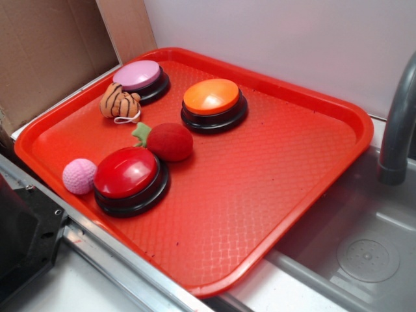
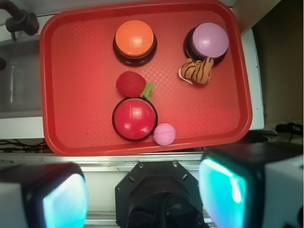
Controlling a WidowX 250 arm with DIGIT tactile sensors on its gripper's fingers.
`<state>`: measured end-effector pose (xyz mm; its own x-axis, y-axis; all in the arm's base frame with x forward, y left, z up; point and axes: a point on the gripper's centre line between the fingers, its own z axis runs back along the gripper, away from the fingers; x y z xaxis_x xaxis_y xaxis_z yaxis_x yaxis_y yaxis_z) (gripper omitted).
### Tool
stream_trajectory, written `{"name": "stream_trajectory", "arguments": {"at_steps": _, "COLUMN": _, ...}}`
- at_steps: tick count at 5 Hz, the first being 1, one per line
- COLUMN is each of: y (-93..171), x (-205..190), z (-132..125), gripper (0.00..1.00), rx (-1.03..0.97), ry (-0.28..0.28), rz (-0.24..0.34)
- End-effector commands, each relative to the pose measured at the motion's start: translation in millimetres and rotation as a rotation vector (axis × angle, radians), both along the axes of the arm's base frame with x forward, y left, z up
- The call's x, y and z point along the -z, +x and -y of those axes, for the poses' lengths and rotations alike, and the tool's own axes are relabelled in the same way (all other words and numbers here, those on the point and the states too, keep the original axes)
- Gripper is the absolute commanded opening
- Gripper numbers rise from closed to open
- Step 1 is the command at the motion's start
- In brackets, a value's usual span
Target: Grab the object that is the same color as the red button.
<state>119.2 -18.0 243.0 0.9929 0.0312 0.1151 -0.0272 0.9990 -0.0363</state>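
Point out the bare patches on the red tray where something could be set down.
Open: the broad half of the tray between the orange button and the sink-side rim. Crowded: around the red button, red plush fruit, pink ball, striped plush and pink button.

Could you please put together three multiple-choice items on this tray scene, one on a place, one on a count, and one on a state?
1. What does the red plush fruit lie beside?
A. the red button
B. the tap
C. the cardboard

2. How many dome buttons stand on the red tray?
A. two
B. three
C. five

3. How does the gripper stand?
A. shut on the pink knitted ball
B. shut on the striped plush
C. open, holding nothing

Answers:
1. A, since the fruit sits right at the red button's rim, with its green stem towards it.
2. B, since there is the red one, the orange button and the pink button.
3. C, since in the wrist view both fingers stand wide apart off the tray's near edge, with nothing between them.
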Motion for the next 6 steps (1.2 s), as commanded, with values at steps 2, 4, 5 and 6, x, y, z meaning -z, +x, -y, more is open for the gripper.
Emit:
{"name": "stream_trajectory", "arguments": {"at_steps": 2, "y": 18, "x": 19, "z": 6, "gripper": 1.0, "rx": -0.015, "ry": 0.024, "rz": 0.008}}
{"name": "stream_trajectory", "arguments": {"at_steps": 4, "y": 60, "x": 79, "z": 16, "gripper": 1.0, "rx": 0.011, "ry": 0.033, "rz": 0.031}}
{"name": "stream_trajectory", "arguments": {"at_steps": 5, "y": 79, "x": 112, "z": 16, "gripper": 1.0, "rx": -0.005, "ry": 0.063, "rz": 0.056}}
{"name": "stream_trajectory", "arguments": {"at_steps": 6, "y": 95, "x": 145, "z": 15, "gripper": 1.0, "rx": 0.017, "ry": 0.076, "rz": 0.014}}
